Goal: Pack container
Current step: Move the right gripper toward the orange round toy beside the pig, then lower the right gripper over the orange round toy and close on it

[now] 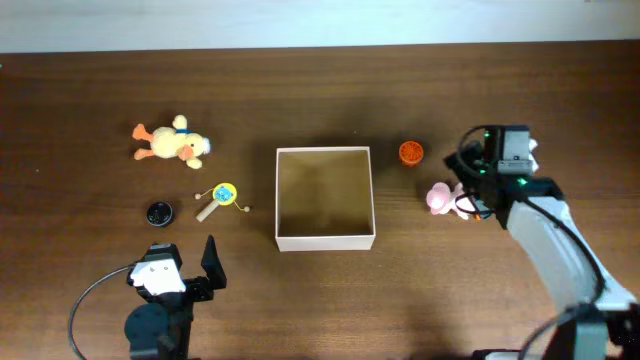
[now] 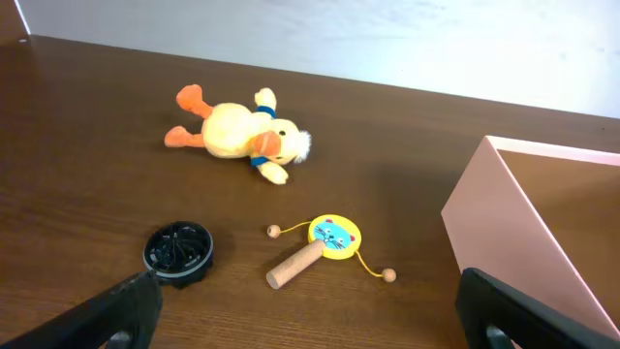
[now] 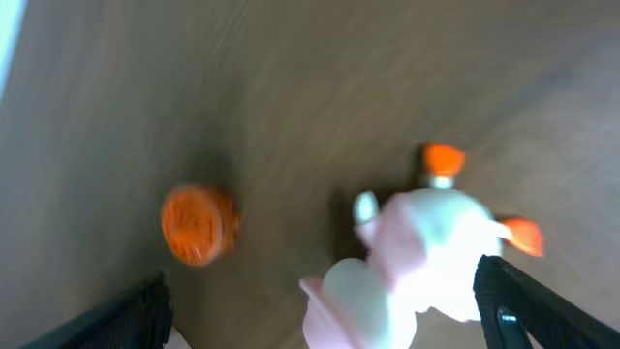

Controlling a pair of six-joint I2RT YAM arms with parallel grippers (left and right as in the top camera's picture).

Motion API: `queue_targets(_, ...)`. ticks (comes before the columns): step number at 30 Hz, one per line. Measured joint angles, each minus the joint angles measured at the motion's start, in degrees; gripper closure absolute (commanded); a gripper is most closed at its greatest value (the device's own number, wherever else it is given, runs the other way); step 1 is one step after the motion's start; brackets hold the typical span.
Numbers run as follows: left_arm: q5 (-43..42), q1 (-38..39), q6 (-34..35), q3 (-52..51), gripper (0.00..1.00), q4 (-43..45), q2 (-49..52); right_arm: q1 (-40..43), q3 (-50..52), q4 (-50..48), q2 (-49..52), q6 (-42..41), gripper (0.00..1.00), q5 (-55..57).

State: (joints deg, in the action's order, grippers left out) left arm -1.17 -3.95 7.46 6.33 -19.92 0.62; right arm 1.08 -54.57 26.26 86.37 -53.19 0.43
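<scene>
The container (image 1: 326, 240), a square shallow box with white walls and a tan inside, stands mid-table with nothing in it; its near wall (image 2: 504, 228) shows at the right of the left wrist view. My right gripper (image 1: 462, 188) is open, and a pink and white toy (image 1: 440, 197) sits on the table below its fingers. In the blurred right wrist view the toy (image 3: 417, 257) lies close to the right finger, and the right gripper (image 3: 334, 310) is spread wide. My left gripper (image 1: 190, 268) is open near the front left edge, and nothing lies inside the left gripper (image 2: 315, 320).
A yellow plush duck (image 1: 172, 142) lies at the left. A yellow rattle drum on a wooden stick (image 1: 221, 198) lies between it and the box, and a black cap lies in front of the duck. An orange cap (image 1: 411, 152) sits beyond the box's right corner.
</scene>
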Motion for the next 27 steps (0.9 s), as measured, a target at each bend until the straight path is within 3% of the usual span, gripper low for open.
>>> queue_targets(15, 0.0, 0.0, 0.0, 0.0, 0.01, 0.0, 0.0, -1.1, 0.0, 1.7, 5.0, 43.9, 0.13, -4.2)
queue_targets(27, 0.0, 0.0, 0.0, 0.0, 0.01, 0.0, 0.0, -1.1, -6.4, 3.3, 5.0, 53.4, 0.05, -3.2)
